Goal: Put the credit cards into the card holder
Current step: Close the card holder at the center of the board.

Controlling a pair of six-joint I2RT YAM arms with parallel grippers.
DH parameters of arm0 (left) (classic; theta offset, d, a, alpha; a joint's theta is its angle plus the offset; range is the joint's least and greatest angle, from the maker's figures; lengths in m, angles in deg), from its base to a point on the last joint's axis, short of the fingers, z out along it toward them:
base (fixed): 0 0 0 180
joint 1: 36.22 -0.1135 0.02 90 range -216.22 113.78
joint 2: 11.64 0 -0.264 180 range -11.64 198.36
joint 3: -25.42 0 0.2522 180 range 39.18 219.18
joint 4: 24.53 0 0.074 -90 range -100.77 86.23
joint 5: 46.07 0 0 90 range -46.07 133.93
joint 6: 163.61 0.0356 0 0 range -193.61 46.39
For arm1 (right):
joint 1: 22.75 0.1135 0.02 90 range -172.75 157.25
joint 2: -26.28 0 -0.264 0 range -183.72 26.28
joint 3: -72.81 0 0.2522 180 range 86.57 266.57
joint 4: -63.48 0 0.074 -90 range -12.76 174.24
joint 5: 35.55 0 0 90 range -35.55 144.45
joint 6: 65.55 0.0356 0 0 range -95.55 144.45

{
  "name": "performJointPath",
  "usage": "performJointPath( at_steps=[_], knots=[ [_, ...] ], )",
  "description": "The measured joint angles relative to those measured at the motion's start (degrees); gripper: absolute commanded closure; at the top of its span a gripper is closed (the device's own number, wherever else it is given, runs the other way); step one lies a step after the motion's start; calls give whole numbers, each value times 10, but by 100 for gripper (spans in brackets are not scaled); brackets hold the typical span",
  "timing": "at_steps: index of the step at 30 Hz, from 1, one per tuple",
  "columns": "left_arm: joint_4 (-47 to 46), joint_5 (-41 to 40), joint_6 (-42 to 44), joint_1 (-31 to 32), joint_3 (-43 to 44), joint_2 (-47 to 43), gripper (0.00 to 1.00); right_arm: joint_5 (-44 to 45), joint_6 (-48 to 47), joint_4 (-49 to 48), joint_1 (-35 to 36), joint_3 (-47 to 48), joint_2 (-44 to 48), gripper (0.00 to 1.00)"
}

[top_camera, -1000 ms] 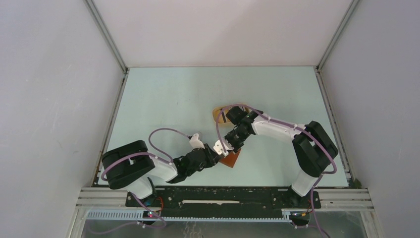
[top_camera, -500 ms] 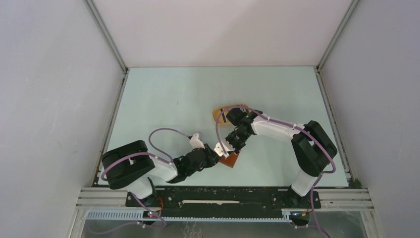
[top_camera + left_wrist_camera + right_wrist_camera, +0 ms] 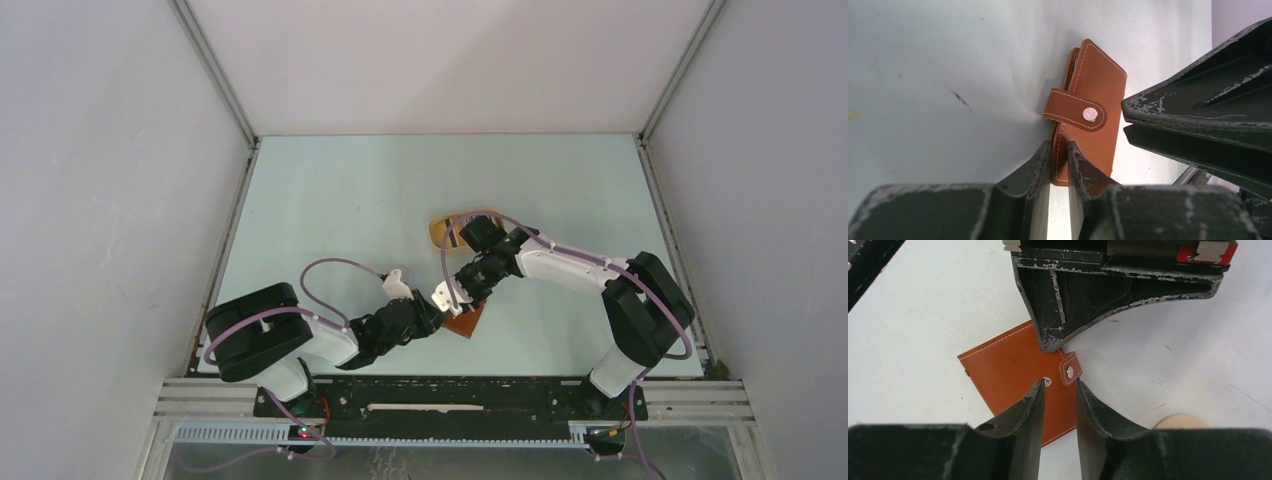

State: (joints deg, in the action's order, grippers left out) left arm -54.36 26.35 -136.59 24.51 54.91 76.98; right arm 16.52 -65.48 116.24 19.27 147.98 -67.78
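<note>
Both the left arm (image 3: 325, 345) and the right arm (image 3: 565, 268) have glossy white shell links and bulky black joint housings. Lilac cables (image 3: 325, 263) loop loosely along each. The left gripper (image 3: 1059, 150) and right gripper (image 3: 1059, 385) have matt black wedge-shaped fingers (image 3: 1023, 410), paint chipped grey at the edges. A red strip (image 3: 1205, 252) marks the left gripper's body.

From above, the holder (image 3: 465, 323) is mostly hidden under the left gripper (image 3: 436, 319) and right gripper (image 3: 443, 296). Only a corner peeks out. The right arm (image 3: 560, 265) covers part of the tray (image 3: 438, 230). Close up, the left gripper hides the holder's bottom end.
</note>
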Motion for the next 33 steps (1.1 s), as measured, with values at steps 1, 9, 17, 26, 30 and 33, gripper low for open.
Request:
performJointPath(
  at_steps=[1,9,17,26,30,33],
  knots=[
    [0,0,0,0,0,0,79,1,3,-7,1,-2,0,63],
    [0,0,0,0,0,0,79,24,23,-49,16,-15,-3,65],
    [0,0,0,0,0,0,80,33,29,-61,21,-15,-12,67],
    [0,0,0,0,0,0,80,38,29,-64,28,-15,-24,77],
    [0,0,0,0,0,0,80,45,31,-68,31,-15,-25,94],
    [0,0,0,0,0,0,80,47,30,-70,31,-15,-25,100]
  ],
)
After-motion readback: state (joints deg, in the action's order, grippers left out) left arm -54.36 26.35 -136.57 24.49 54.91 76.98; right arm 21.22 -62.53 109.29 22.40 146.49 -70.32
